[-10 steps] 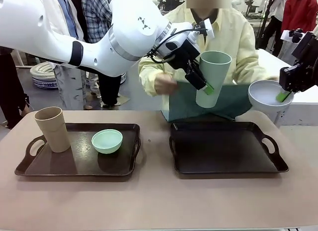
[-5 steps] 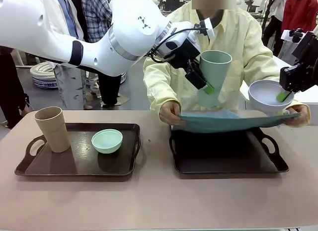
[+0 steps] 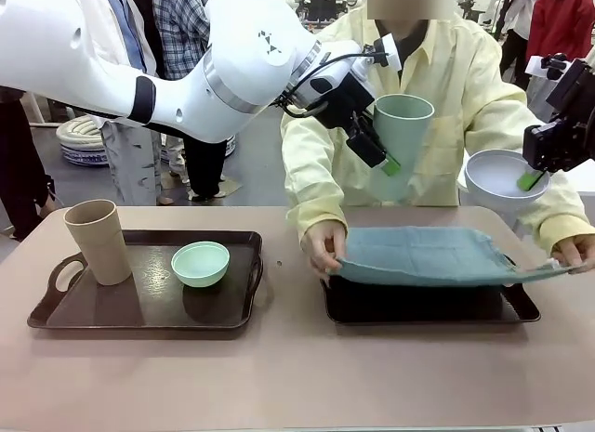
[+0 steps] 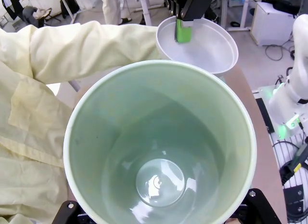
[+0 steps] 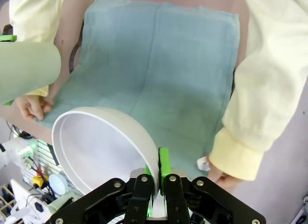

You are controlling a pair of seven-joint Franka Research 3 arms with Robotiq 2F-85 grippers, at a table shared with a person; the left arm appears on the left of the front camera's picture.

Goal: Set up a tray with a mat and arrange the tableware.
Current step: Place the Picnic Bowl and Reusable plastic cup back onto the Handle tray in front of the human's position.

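My left gripper point(image 3: 385, 159) is shut on the pale green tumbler point(image 3: 400, 139), holding it upright in the air above the table's far side; the left wrist view looks down into the tumbler point(image 4: 159, 151). At the right, my right gripper point(image 3: 530, 179) is shut on the rim of the whitish bowl point(image 3: 500, 176), also in the air, and its fingers point(image 5: 164, 166) pinch the bowl's point(image 5: 96, 147) rim. A person's hands point(image 3: 323, 244) spread a teal mat point(image 3: 437, 255) over the right tray point(image 3: 418, 307). The left tray point(image 3: 139, 313) carries a tan tumbler point(image 3: 98, 242) and a mint bowl point(image 3: 200, 263).
The person in a yellow coat leans over the far edge, both sleeves point(image 3: 311, 186) low over the right tray. Bare tabletop point(image 3: 297, 376) runs along the near side and between the trays. Other people stand behind at the left.
The person has brought the mat down from chest height and drawn it flat over the right tray. Both arms have stayed where they were, each with its piece.
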